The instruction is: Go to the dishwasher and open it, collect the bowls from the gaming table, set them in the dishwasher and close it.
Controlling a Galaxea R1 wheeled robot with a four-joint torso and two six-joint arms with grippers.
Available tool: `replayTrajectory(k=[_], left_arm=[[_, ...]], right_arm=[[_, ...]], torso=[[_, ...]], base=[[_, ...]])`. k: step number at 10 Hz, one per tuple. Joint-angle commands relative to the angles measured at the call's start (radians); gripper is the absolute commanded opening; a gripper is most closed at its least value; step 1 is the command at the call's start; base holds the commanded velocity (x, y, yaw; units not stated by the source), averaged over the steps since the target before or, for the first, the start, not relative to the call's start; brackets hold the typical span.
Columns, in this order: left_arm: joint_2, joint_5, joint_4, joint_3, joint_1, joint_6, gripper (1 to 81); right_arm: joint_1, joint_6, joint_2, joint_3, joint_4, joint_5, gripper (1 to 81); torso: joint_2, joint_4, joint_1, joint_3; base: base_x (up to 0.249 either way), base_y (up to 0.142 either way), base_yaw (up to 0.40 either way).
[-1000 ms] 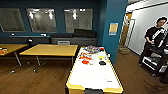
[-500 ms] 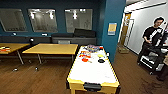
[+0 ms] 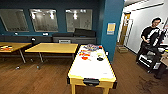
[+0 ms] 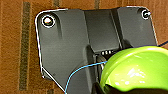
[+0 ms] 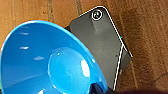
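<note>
Several small things on gaming table (image 3: 91, 68) — no readable writing | jaws: can't tell | green bowl (image 4: 136, 71), blue bowl (image 5: 47, 62) close

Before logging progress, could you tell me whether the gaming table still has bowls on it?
No: only other small things lie at the far end of the gaming table.

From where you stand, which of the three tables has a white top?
The gaming table, the nearest one, with yellow sides and small things at its far end. The middle table and the far-left table have plain yellow tops.
</note>
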Motion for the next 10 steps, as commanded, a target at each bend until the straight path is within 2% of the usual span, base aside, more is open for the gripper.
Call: replayTrajectory(k=[1, 10], left_arm=[[0.001, 0.041, 0.006, 0.003, -0.045, 0.006, 1.0], [-0.003, 0.041, 0.0, 0.003, -0.044, 0.004, 1.0]], right_arm=[[0.045, -0.002, -0.021, -0.002, -0.014, -0.049, 1.0], [0.045, -0.004, -0.005, -0.028, -0.014, -0.049, 1.0]], torso=[[0.0, 0.0, 0.001, 0.0], [-0.002, 0.0, 0.002, 0.001]], base=[[-0.109, 0.0, 0.0], [0.0, 0.0, 0.0]])
